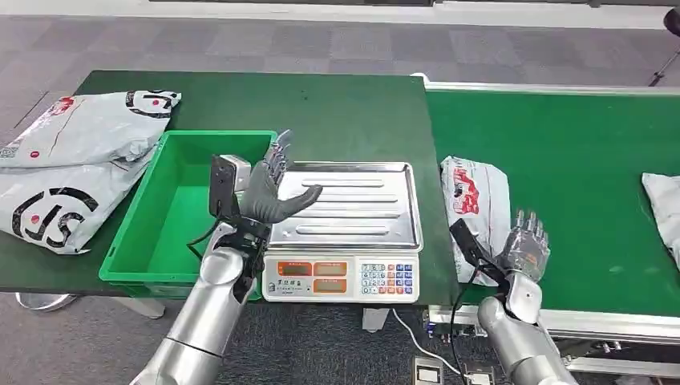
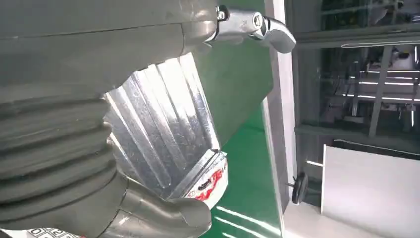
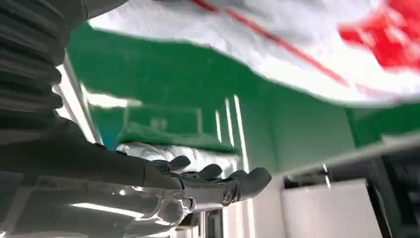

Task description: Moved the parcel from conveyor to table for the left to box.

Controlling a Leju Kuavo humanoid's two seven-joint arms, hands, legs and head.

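My right robot hand [image 1: 527, 245] sits at the near edge of the conveyor [image 1: 577, 160], fingers spread and pointing up, holding nothing. The parcel [image 1: 475, 204] lies just beside it on the belt, toward my left and slightly ahead, its long axis running away from me — this hand is clearly the nearer one. My left robot hand [image 1: 271, 192] hovers open over the scale [image 1: 353, 212], beside the green box [image 1: 172, 216] on the table [image 1: 337, 104], also empty.
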